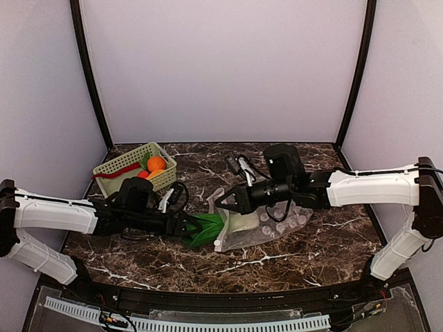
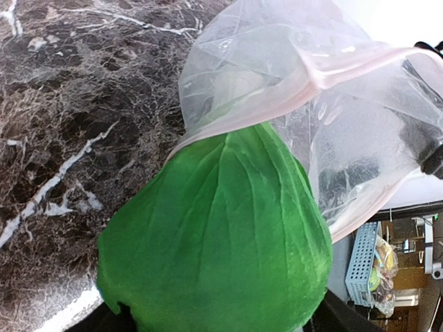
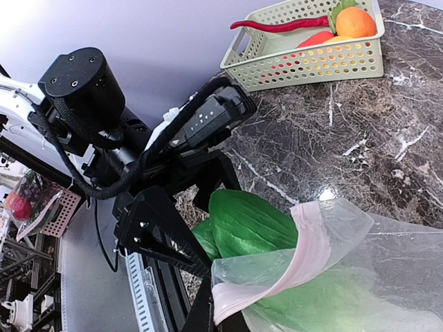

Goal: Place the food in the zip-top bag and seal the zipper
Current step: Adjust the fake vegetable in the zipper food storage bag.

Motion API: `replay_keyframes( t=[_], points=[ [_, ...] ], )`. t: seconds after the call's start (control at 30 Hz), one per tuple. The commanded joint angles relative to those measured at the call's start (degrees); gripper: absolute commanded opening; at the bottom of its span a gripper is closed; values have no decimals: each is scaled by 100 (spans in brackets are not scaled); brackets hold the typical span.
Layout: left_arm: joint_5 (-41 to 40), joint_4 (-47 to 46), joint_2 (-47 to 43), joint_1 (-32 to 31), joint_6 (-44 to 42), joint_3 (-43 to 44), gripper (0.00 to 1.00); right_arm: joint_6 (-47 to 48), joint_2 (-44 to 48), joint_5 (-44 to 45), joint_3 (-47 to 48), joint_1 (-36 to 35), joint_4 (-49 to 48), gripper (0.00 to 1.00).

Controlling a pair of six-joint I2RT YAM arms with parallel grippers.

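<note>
Bok choy (image 1: 208,228) lies half inside the zip-top bag (image 1: 277,225) on the surface (image 1: 332,245) (leaves protruding). Left jaws stand wide astride the leaves; right jaws pinch the bag's raised rim.

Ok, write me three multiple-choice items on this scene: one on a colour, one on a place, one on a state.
1. What colour is the chili lying in the basket?
A. blue
B. yellow
C. red

2. Where is the bok choy?
A. in the basket
B. partway into the mouth of the zip-top bag
C. on top of the right arm

3. How does the zipper stand?
A. open, the bag's lip pinched by the right gripper
B. pressed shut along its length
C. torn off the bag

Answers: C, the right wrist view shows it red; B, the pale stem is behind clear plastic and the green leaves are outside; A, the strip gapes around the leaves.
</note>
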State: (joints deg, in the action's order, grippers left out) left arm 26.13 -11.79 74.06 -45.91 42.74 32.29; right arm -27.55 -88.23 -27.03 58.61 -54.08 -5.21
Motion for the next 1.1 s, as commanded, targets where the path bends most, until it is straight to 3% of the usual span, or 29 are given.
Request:
replay_keyframes(
  t=[0.0,0.17,0.37,0.5,0.9,1.07],
  points=[
    [284,-464,-28,-14,211,-52,71,-95,181,-132,-98,30,-470,0],
    [384,-592,21,-14,307,-13,60,-162,185,-175,-133,30,-612,0],
    [480,-1072,129,-35,577,-17,19,-226,135,-144,-102,30,-715,0],
    [444,-1271,218,-76,648,114,3,-360,104,-145,-153,22,-951,0],
    [-670,-2128,-478,-173,238,165,1,-1056,206,144,-636,17,-1985,0],
    [-648,-2222,-575,-170,184,190,1,-1533,296,265,-952,21,-2706,0]
  ],
)
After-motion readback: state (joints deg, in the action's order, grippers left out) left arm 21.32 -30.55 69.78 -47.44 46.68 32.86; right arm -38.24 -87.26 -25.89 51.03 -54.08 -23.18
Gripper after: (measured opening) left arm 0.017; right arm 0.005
